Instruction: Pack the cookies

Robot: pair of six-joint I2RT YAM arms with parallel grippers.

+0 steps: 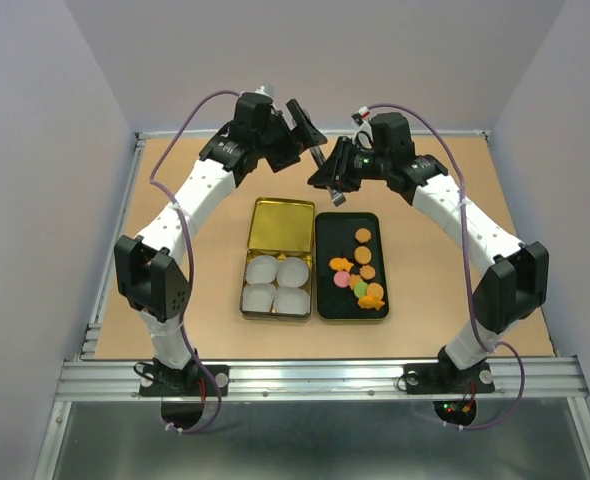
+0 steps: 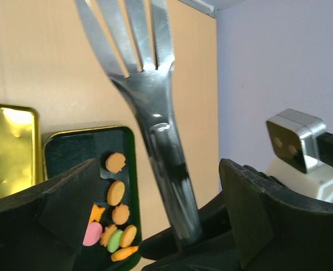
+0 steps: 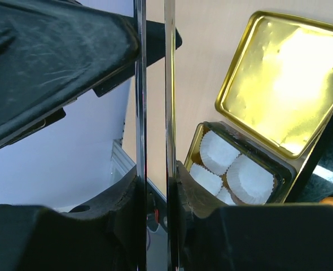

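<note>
The cookies (image 1: 360, 280) lie in a black oblong tray (image 1: 333, 232): round orange-brown ones, a pink, a green and orange fish shapes. They also show in the left wrist view (image 2: 117, 193). Both grippers meet above the table's far middle. My right gripper (image 1: 331, 176) is shut on metal tongs (image 1: 336, 196), its fingers (image 3: 197, 192) squeezing the two steel arms (image 3: 168, 84) together. My left gripper (image 1: 310, 135) is open, its jaws wide on either side of the fork-tined tongs (image 2: 155, 124) without touching them.
A gold tin (image 1: 245, 292) holding several white pleated paper cups (image 1: 265, 268) stands left of the tray, its lid (image 1: 280, 225) open and lying flat behind it. The tin's cups (image 3: 217, 152) and lid (image 3: 285, 84) also show in the right wrist view.
</note>
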